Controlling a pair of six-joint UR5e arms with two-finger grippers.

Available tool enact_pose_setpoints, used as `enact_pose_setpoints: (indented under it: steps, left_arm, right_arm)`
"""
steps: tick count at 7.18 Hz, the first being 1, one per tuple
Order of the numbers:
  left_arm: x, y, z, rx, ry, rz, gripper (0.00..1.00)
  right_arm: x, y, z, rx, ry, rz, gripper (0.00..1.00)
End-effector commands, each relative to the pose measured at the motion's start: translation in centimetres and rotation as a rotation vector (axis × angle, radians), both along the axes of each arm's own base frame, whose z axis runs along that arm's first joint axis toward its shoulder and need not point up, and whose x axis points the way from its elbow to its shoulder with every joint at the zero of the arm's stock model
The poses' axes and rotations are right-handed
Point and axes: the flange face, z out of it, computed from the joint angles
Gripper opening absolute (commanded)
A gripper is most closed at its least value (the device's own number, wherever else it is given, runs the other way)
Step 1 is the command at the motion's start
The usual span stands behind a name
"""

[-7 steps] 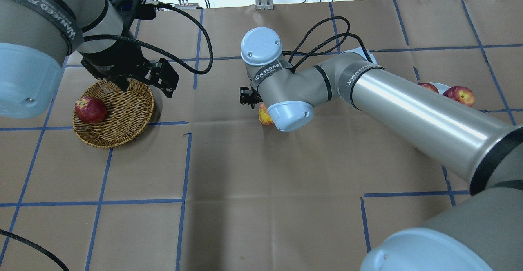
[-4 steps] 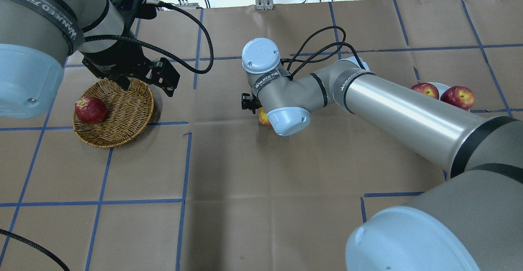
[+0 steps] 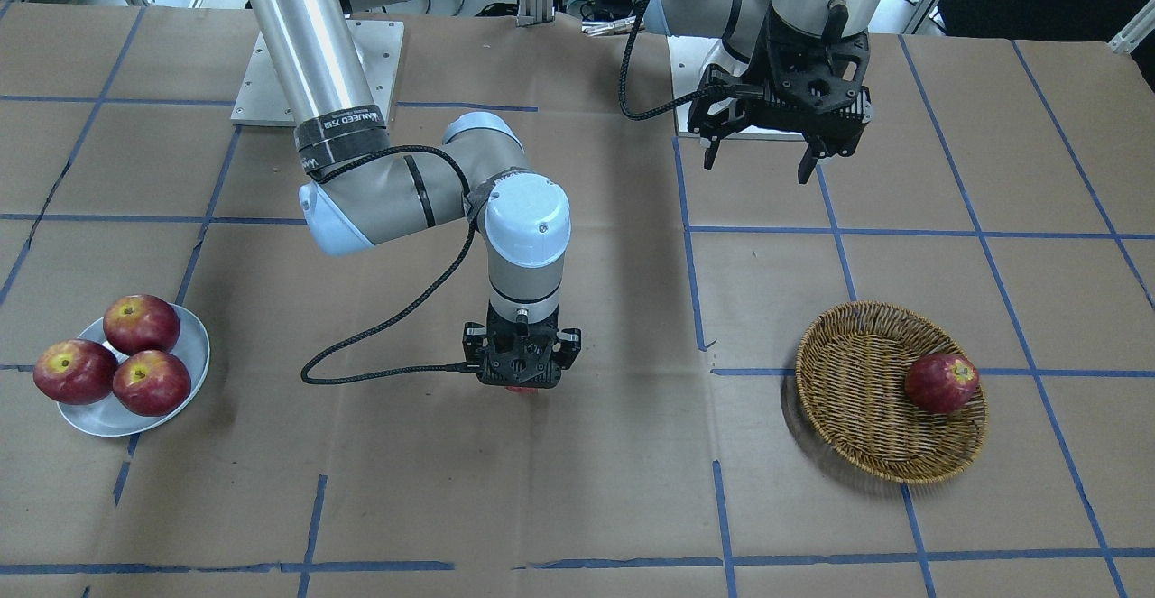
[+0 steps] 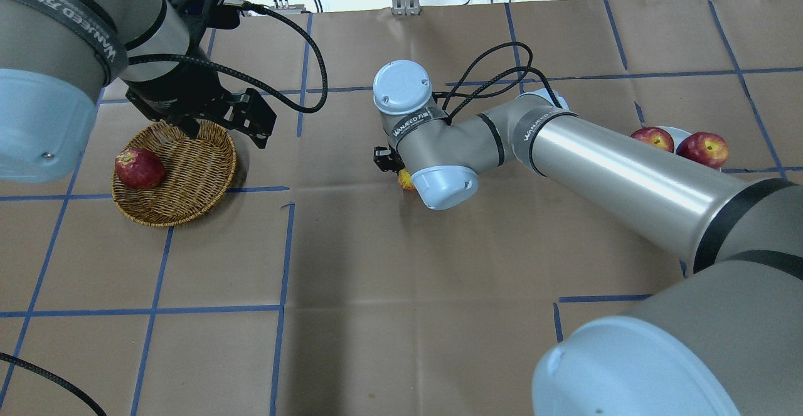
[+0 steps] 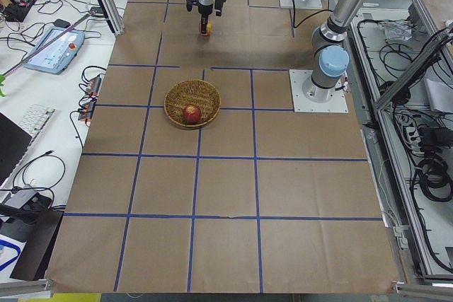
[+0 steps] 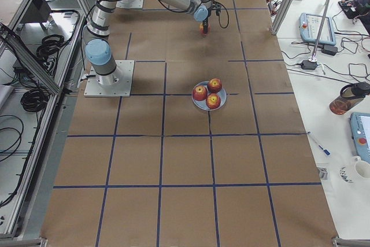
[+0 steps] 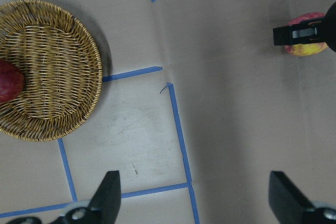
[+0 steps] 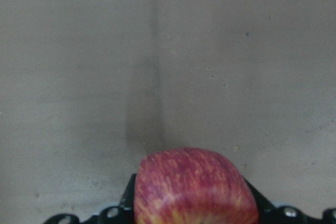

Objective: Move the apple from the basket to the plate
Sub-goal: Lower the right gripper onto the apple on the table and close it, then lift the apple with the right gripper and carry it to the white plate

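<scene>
The pinkish-red apple [image 8: 194,187] with a yellow patch is at the table's middle, seen between the jaws in the right wrist view. Only a sliver of it [image 4: 406,181] shows under the wrist from overhead. My right gripper [image 3: 522,380] points straight down and is shut on it, low at the table surface. My left gripper [image 3: 756,168] is open and empty, held high beside the wicker basket [image 4: 188,215]. The pale plate [image 3: 99,419] lies far off on my right and holds three darker apples.
One dark red apple [image 3: 941,382] lies in the basket [image 3: 857,418], and shows in the left wrist view [image 7: 8,81]. The right arm's cable [image 3: 379,345] loops over the paper beside the gripper. Brown paper with blue tape lines covers the table.
The right wrist has shifted slightly and come lower over the apple, so less of the apple shows from overhead. The left arm has not moved.
</scene>
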Motion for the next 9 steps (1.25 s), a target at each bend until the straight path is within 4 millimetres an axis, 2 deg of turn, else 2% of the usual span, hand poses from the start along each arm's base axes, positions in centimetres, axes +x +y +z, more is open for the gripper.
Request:
enact_pose_setpoints:
  steps: [1, 2, 3, 5, 6, 7, 8, 9]
  left_arm:
    - [0.0, -0.1, -0.2, 0.004, 0.000, -0.001, 0.99]
    - [0.1, 0.0, 0.0, -0.001, -0.001, 0.000, 0.99]
    - [0.1, 0.2, 0.2, -0.004, -0.004, 0.001, 0.99]
    - [0.1, 0.0, 0.1, -0.001, 0.001, 0.002, 0.99]
    - [0.1, 0.1, 0.1, -0.001, -0.001, 0.002, 0.99]
    - [0.1, 0.0, 0.0, -0.001, 0.001, 0.002, 0.99]
    - [0.1, -0.1, 0.0, 0.001, 0.001, 0.002, 0.99]
    - [0.1, 0.0, 0.1, -0.001, 0.002, 0.002, 0.99]
  right_arm:
    - [-0.9, -0.8, 4.1, -0.034, -0.016, -0.014, 0.53]
    - [-3.3, -1.3, 8.2, -0.016, -0.015, -0.027, 0.53]
    - [-7.5, -1.8, 11.6, 0.012, 0.004, -0.001, 0.53]
    - [-18.2, -3.2, 15.3, 0.059, 0.036, 0.079, 0.52]
    - [-23.4, -3.5, 15.8, 0.065, 0.048, 0.127, 0.52]
    - [-28.8, -3.7, 15.4, 0.085, 0.062, 0.205, 0.52]
    - [-35.3, -4.0, 15.2, 0.103, 0.066, 0.261, 0.53]
    - [-40.5, -3.9, 15.0, 0.116, 0.066, 0.319, 0.52]
